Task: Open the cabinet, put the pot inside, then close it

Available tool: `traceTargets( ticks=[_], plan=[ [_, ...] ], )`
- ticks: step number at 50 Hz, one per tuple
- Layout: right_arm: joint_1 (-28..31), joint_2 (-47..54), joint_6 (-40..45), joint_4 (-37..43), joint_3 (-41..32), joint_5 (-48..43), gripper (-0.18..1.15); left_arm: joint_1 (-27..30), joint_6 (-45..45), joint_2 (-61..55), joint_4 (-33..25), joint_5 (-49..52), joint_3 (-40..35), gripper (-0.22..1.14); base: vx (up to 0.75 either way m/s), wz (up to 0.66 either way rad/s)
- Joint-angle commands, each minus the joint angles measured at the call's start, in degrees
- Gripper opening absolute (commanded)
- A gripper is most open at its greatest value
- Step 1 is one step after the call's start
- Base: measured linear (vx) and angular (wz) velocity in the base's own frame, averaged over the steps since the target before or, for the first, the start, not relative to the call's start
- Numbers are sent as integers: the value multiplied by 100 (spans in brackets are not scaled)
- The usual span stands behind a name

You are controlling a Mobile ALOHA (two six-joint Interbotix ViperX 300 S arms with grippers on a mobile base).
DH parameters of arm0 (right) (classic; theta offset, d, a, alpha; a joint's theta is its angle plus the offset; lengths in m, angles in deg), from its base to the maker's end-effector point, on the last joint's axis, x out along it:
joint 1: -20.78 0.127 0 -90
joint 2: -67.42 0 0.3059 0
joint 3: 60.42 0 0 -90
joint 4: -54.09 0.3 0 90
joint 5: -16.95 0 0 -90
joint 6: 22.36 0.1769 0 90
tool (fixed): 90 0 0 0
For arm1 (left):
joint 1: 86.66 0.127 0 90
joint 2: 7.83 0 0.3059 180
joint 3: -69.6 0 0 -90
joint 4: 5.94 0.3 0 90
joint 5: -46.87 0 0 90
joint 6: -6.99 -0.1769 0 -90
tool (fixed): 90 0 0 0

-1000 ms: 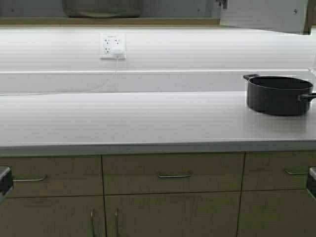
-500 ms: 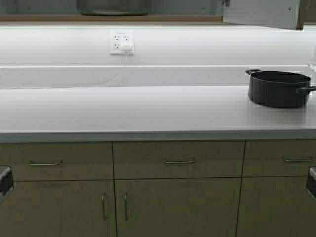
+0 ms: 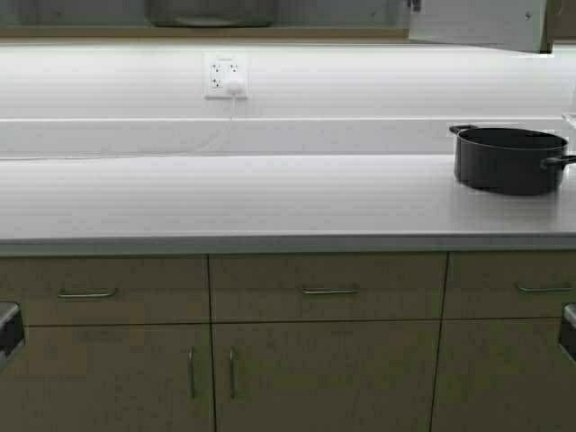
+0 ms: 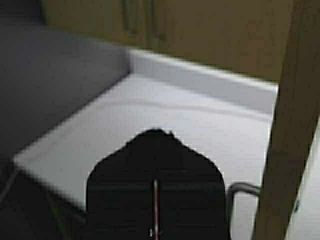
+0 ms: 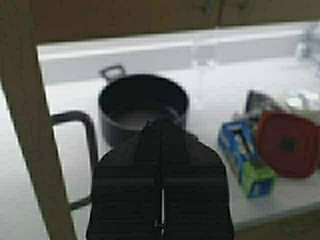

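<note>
The large dark-grey pot (image 3: pixel 211 11) stands inside the cabinet at the top of the high view; only its lower part shows. The cabinet's right door (image 3: pixel 477 22) hangs open at the top right, pale inner face toward me. Neither gripper's fingers show in the high view. My left gripper (image 4: pixel 156 132) is shut and empty over the white counter, beside a tan door edge (image 4: pixel 290 125) with a metal bar handle (image 4: pixel 240 192). My right gripper (image 5: pixel 161 122) is shut and empty, beside another tan door edge (image 5: pixel 30 125) with its bar handle (image 5: pixel 85 150).
A smaller dark pot with two short side handles sits on the white counter (image 3: pixel 252 198) at the right, also in the right wrist view (image 5: pixel 142 107). A blue-green box (image 5: pixel 247 160) and a red-lidded container (image 5: pixel 287 145) lie beside it. Drawer cabinets (image 3: pixel 324 342) run below the counter; a wall outlet (image 3: pixel 225 75) is behind it.
The robot has moved back from the counter: the whole scene has shifted up and a little to the right, and more of the lower cabinets shows. Nothing on the counter has moved.
</note>
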Motion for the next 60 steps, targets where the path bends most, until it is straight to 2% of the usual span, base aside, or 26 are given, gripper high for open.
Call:
traceTargets(
  ticks=[1,17,33,38,48,60],
  plan=[
    [35,308,0,281,-519,-53,7,-229,9,-158,-26,-281,-211,3,2,-2],
    [870,316,-35,334,-659,-53,7,-1274,18,88,-26,-334,9,3,1,0],
    [2145,-334,-62,193,-290,-53,7,-2382,-9,1380,-9,-466,1125,3,-1,0],
    [2505,-712,-62,18,70,26,7,-2654,-9,1916,0,-448,1731,3,0,0],
    [2769,-1635,141,202,1292,9,7,-3217,0,2821,-18,-422,2962,3,1,1],
    [3981,-2329,185,211,2303,70,7,-3797,9,3261,-18,-422,3507,3,1,1]
  ],
)
